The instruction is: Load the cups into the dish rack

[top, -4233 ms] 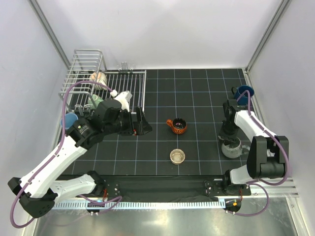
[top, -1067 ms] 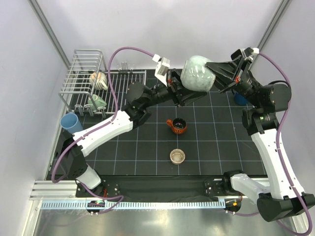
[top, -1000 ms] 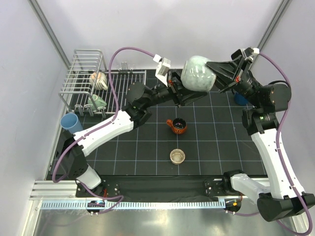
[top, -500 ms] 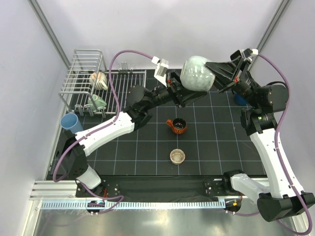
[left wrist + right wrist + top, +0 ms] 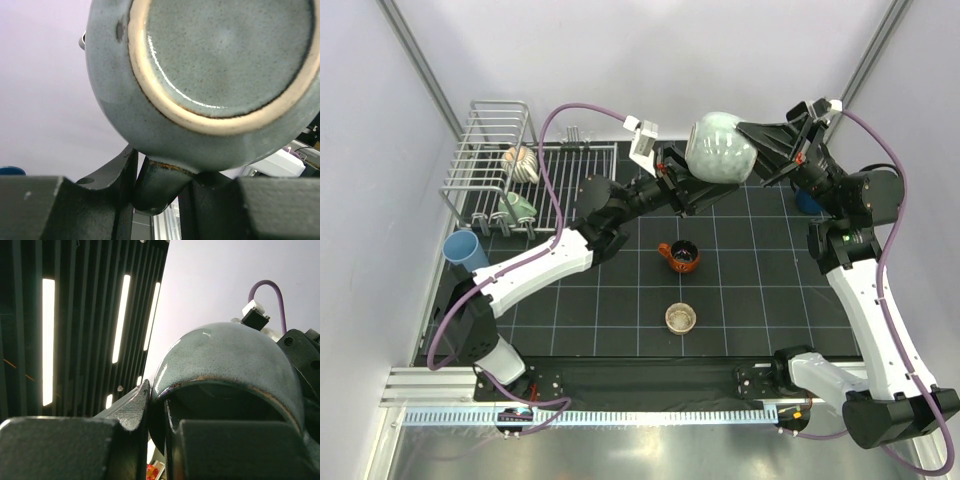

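A grey cup (image 5: 720, 148) hangs high above the far middle of the table, lying on its side. My left gripper (image 5: 692, 188) is shut on its handle (image 5: 157, 185); the left wrist view shows the cup's (image 5: 220, 65) glazed base. My right gripper (image 5: 760, 155) is shut on the rim, one finger inside and one outside the cup (image 5: 225, 355). The dish rack (image 5: 480, 135) stands at the far left with a ribbed cream cup (image 5: 525, 163) and a pale green cup (image 5: 518, 208) in it.
An orange-brown cup (image 5: 680, 256) and a small tan cup (image 5: 680, 318) sit on the black grid mat at the centre. A light blue tumbler (image 5: 466, 250) stands left of the rack's near end. A dark blue cup (image 5: 807, 202) is partly hidden behind the right arm.
Four seconds ago the left gripper was by the rack and the right one at the grey cup on the table. Over the last second the cup, held by both, drifted slightly up.
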